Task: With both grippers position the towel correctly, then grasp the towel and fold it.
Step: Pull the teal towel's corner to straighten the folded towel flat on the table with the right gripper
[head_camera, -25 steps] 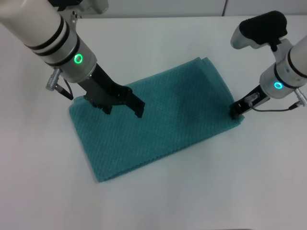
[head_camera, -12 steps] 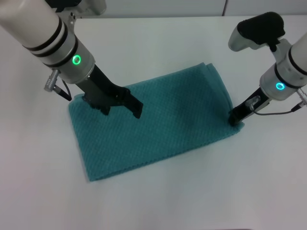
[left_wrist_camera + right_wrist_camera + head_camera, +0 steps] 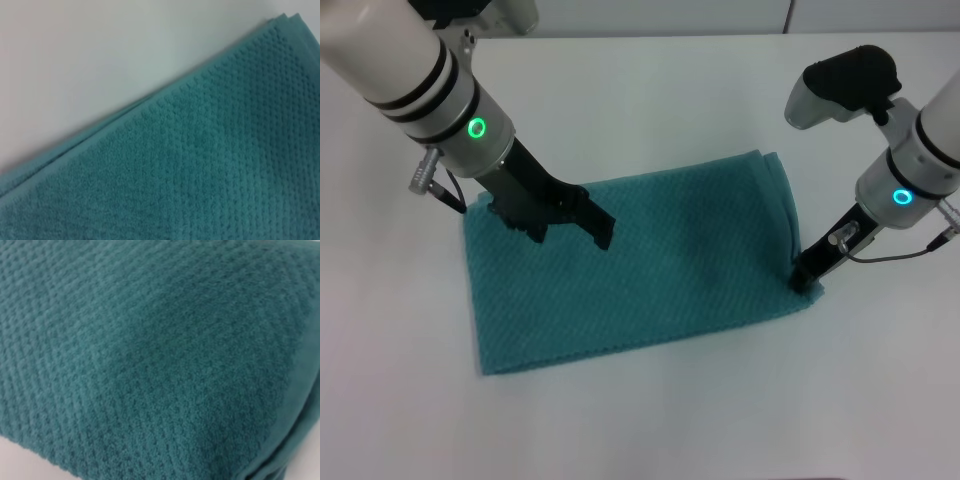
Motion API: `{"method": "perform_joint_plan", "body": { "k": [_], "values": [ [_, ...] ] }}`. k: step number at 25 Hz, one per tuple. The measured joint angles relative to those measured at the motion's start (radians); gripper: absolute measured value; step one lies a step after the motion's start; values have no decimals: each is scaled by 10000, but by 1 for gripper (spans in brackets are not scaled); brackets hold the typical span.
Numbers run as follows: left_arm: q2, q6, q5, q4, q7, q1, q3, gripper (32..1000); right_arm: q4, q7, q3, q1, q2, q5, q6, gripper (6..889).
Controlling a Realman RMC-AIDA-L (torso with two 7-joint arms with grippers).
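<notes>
The teal waffle-weave towel lies flat on the white table, its long side running left to right. My left gripper hangs open over the towel's far left part, with one black finger set well apart from the other. My right gripper is down at the towel's near right corner, its slim fingers together on the cloth edge. The left wrist view shows the towel with its layered edge against the table. Textured towel fills the right wrist view.
Bare white table surrounds the towel on every side. A cable loops off the right wrist, and another cable hangs by the left wrist. The table's back edge runs along the top.
The right gripper has moved nearer and leftward with the towel's right corner. The towel has swung round to lie more level, its near left corner sliding left. The left gripper shifted slightly.
</notes>
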Motion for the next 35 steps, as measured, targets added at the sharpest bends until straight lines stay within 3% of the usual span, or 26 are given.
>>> {"method": "perform_joint_plan", "body": {
  "k": [35],
  "values": [
    [15, 0, 31, 0, 3, 91, 0, 939, -94, -404, -10, 155, 148, 23, -1573, 86]
  ]
}}
